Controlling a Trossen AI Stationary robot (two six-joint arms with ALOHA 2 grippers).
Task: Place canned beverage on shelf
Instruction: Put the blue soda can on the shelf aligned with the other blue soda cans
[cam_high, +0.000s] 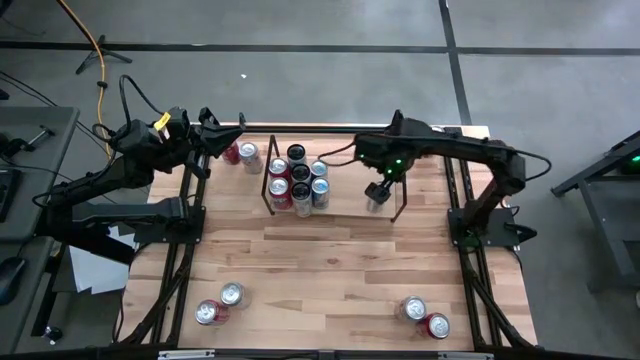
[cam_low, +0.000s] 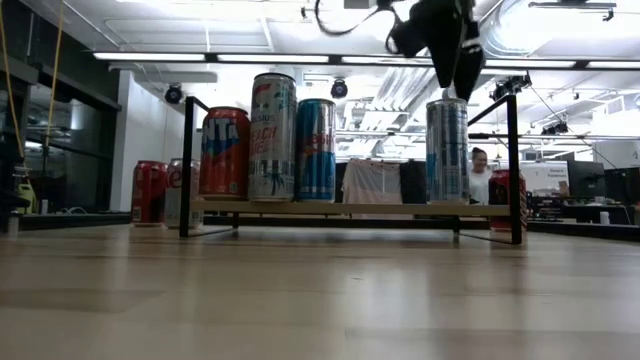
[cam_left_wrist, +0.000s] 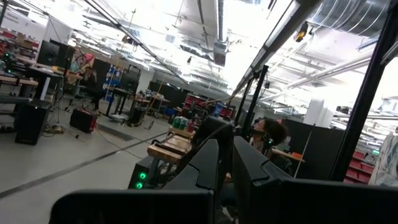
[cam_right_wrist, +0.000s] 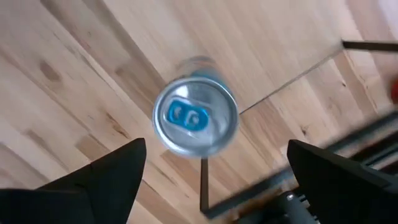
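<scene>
The wooden table (cam_high: 330, 270) lies mostly bare in front of the shelf (cam_high: 400, 215), with two pairs of cans near its front corners, well apart from the shelf. On the shelf's left end a cluster of cans (cam_high: 298, 180) stands packed together; the middle of its top is free. At the shelf's right end a silver can (cam_low: 447, 150) stands upright on the wooden top, close to the right-hand posts. The right gripper (cam_right_wrist: 211, 171) hangs directly above this can, fingers (cam_right_wrist: 109, 177) spread wide on either side and clear of it. The left gripper (cam_high: 215, 135) waits beyond the shelf's left end, fingers pressed together and empty, with two cans (cam_high: 243, 153) just beside it.
</scene>
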